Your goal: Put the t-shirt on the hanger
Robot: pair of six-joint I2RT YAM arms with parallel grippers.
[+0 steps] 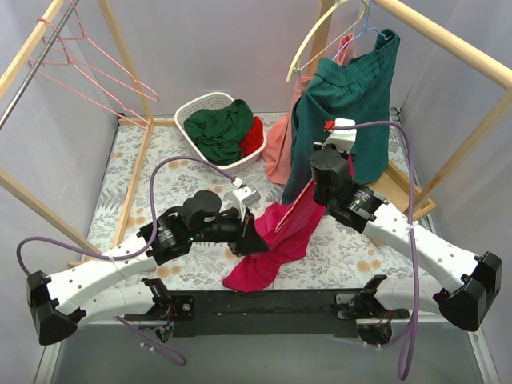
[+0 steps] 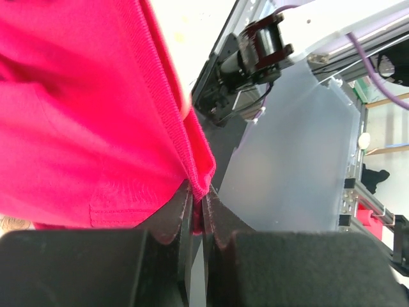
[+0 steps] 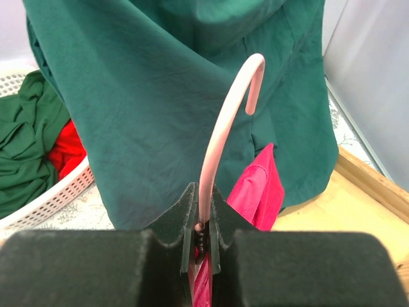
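Drooping knit t-shirt [image 2: 83,128] hangs from left claw [image 2: 198,195].

- The magenta t-shirt [image 2: 77,128] fills the upper left of the view, soft and folded.
- Its ribbed edge [image 2: 169,109] runs diagonally down to the bottom centre.
- There the left gripper [image 2: 197,206] pinches it, the two dark fingers [image 2: 171,220] pressed together on the cloth with pink showing between them.
- Behind, to the right, is a pale translucent panel [image 2: 294,160].
- Above the panel is a black machine part [image 2: 246,54] with wires, and a purple cable [image 2: 378,71] at the far right.
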